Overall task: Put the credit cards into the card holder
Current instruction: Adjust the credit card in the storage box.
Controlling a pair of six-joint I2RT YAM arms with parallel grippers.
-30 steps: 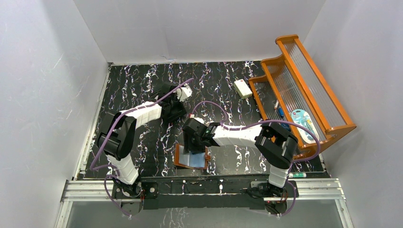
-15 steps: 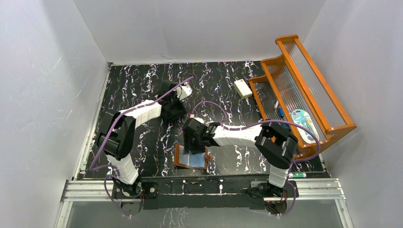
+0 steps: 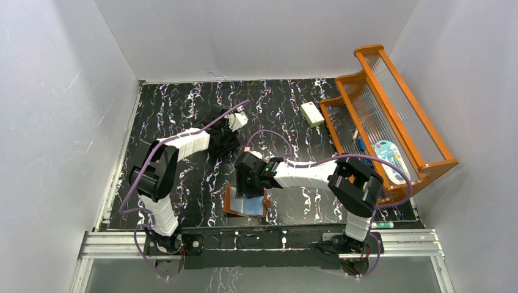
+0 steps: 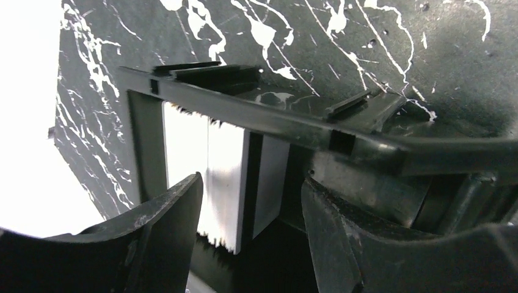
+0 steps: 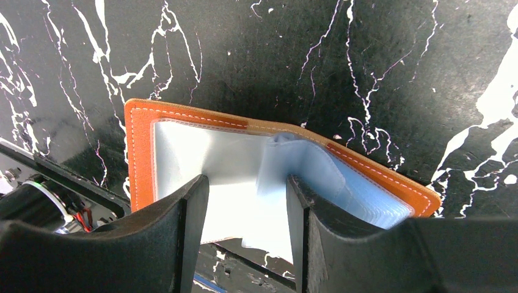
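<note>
The credit cards stand on edge, white and grey, in a black compartmented box. My left gripper hangs over that box with its jaws apart; the cards show in the gap between them and neither finger visibly touches them. The card holder, orange-brown leather with pale blue sleeves, lies open near the table's front edge. My right gripper is open right above its sleeves, one finger on each side of the middle fold. In the top view it sits at the holder's far edge.
A white block lies at the back right. An orange wooden rack with ribbed panels and small items stands along the right side. Purple cables arch over both arms. White walls close in the black marbled table.
The left arm has shifted slightly to the right over the black box and its jaws have opened. The right arm and the card holder have not moved.
</note>
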